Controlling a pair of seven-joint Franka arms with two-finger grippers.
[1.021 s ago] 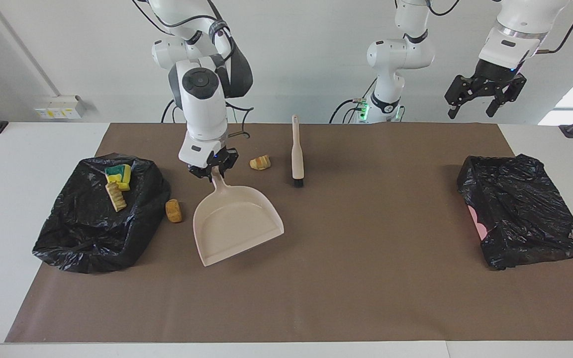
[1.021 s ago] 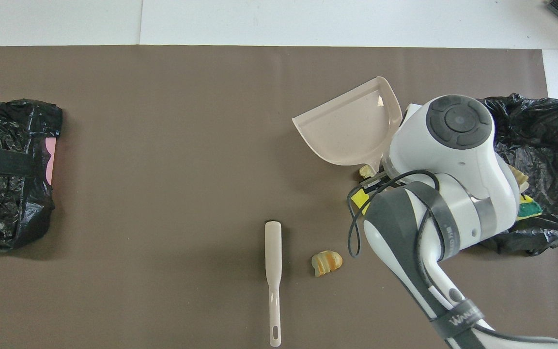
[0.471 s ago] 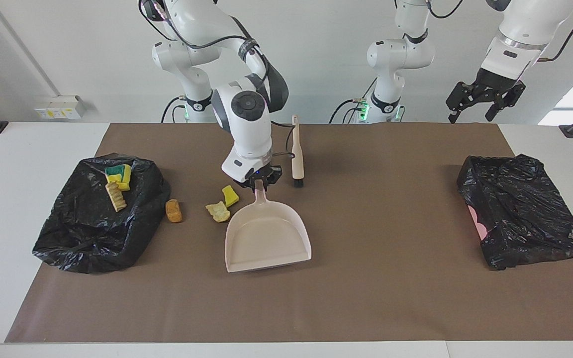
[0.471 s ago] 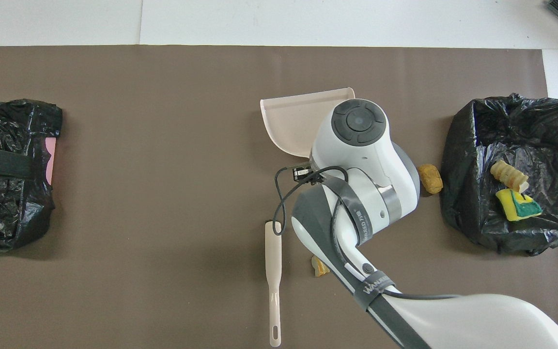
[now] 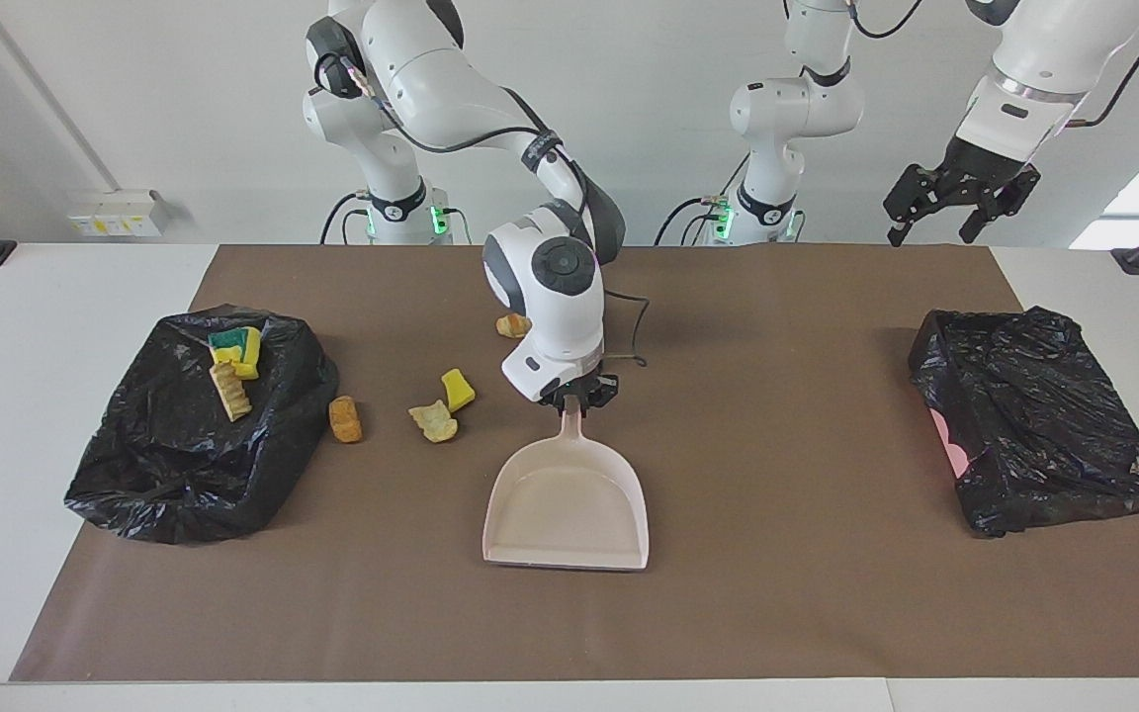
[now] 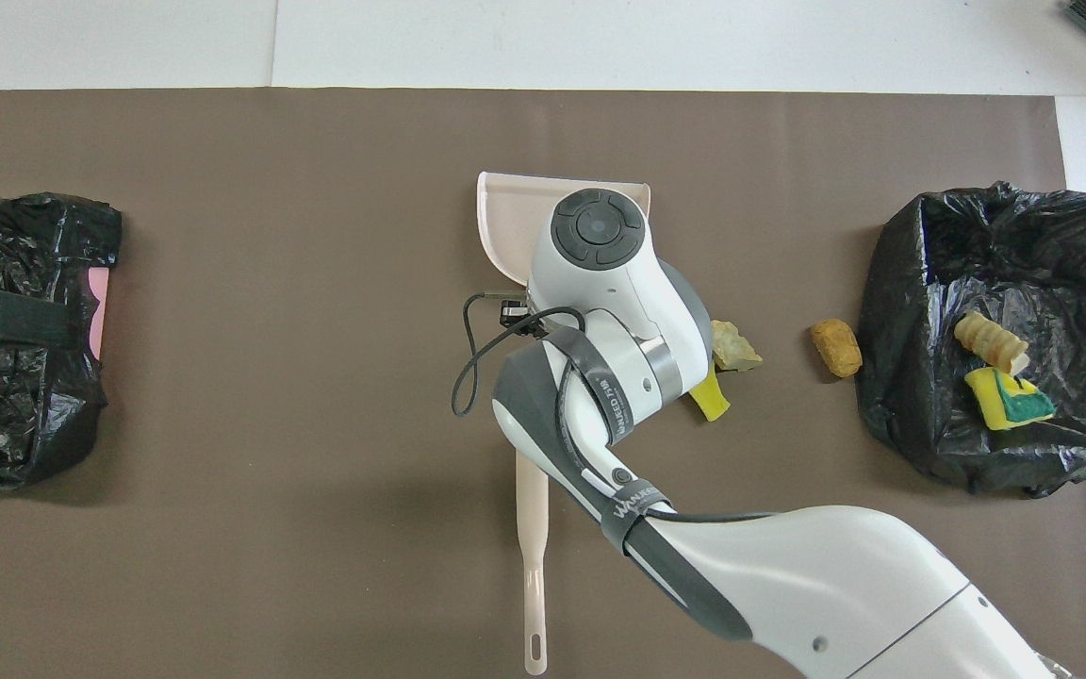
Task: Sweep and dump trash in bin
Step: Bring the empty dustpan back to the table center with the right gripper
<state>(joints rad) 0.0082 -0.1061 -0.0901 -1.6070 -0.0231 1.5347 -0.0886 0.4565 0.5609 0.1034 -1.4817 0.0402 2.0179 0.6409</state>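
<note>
My right gripper (image 5: 569,403) is shut on the handle of a beige dustpan (image 5: 567,514), which lies flat mid-mat with its mouth facing away from the robots. It also shows in the overhead view (image 6: 503,217). A yellow sponge piece (image 5: 457,389), a pale lump (image 5: 434,422) and a tan-orange lump (image 5: 345,418) lie on the mat between the pan and the black-bagged bin (image 5: 164,494). Another lump (image 5: 512,324) lies nearer the robots. The bin holds a yellow-green sponge (image 5: 236,346) and a tan piece (image 5: 230,389). My left gripper (image 5: 955,203) waits open, raised over its end of the table.
A beige brush (image 6: 532,556) lies on the brown mat (image 5: 777,593) nearer the robots than the pan, hidden by my right arm in the facing view. A second black-bagged bin (image 5: 1039,415) stands at the left arm's end.
My right gripper has carried the dustpan away from the bin toward the middle of the mat and turned its mouth away from the robots. Two trash pieces by the bin came into view.
</note>
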